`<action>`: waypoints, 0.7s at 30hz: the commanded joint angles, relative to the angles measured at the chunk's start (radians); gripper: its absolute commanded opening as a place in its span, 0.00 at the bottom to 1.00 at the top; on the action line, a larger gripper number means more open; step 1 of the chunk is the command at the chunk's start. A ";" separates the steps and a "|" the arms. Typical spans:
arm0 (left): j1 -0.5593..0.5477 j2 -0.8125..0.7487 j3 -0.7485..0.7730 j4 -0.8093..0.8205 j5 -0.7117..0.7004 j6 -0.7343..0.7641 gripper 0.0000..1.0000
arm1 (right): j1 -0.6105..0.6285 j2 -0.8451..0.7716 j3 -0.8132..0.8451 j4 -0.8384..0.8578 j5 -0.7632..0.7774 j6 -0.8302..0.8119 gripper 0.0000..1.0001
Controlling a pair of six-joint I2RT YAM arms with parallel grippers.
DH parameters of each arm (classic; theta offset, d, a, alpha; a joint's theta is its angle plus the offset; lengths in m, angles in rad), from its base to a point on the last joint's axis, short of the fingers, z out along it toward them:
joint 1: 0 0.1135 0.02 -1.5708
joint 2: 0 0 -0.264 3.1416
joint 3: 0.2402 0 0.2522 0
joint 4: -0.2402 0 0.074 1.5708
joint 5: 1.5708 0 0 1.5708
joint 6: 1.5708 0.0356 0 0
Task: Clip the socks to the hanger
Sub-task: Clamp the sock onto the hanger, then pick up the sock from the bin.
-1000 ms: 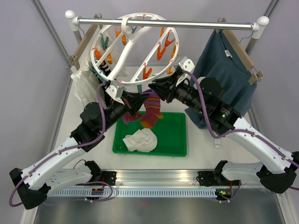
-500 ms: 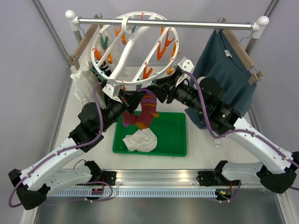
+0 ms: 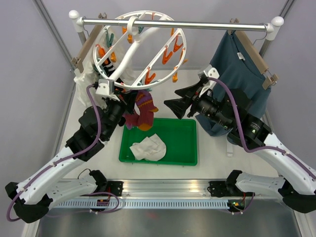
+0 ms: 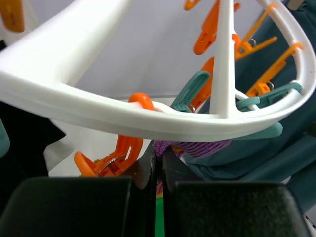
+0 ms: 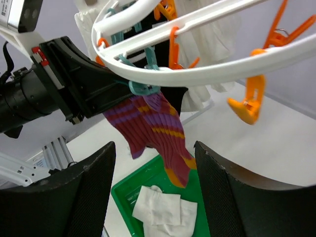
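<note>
maroon-orange sock (image 3: pixel 143 106) hangs from a teal clip (image 5: pixel 144 88) on the hanger (image 3: pixel 148 85) rim, above the green tray (image 3: pixel 183 148). left gripper (image 4: pixel 159 165) is raised at its cuff, fingers pressed together, hold on it unclear. right gripper (image 3: pixel 173 103) is level beside it, fingers wide apart, over the white table (image 3: pixel 217 154).

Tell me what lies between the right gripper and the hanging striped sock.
Nothing; top external view shows bare air between right gripper and striped sock.
</note>
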 commanded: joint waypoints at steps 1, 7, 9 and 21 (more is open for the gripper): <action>0.000 -0.024 0.063 -0.099 -0.156 -0.029 0.02 | -0.002 -0.028 -0.046 -0.049 0.051 0.035 0.71; 0.000 -0.035 0.116 -0.234 -0.311 -0.006 0.02 | -0.002 -0.008 -0.151 -0.066 0.109 0.054 0.70; 0.000 -0.043 0.123 -0.270 -0.385 0.004 0.02 | -0.001 0.000 -0.185 -0.053 0.117 0.063 0.69; 0.000 -0.099 0.135 -0.355 -0.488 0.036 0.02 | 0.012 0.261 -0.403 0.071 0.183 0.160 0.62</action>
